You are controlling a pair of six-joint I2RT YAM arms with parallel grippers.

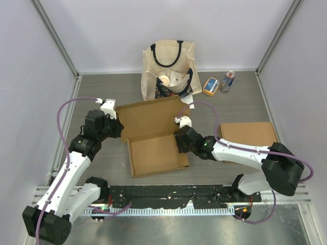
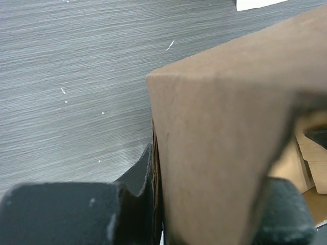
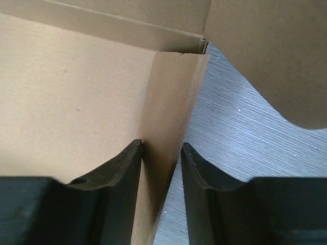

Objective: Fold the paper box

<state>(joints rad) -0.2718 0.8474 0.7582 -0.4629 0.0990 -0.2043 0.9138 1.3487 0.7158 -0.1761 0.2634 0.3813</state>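
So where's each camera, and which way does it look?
Top: above and behind the robot, looking down; left arm, right arm and the paper box show.
Left wrist: on that arm, looking along the left claw, shut on a box flap.
Right wrist: on that arm, looking along the right claw, astride a box wall.
All three see the box.

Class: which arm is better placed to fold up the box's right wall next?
Right: the right arm has its jaws open astride the right wall of the paper box; the left arm has its jaws clamped on the left edge.
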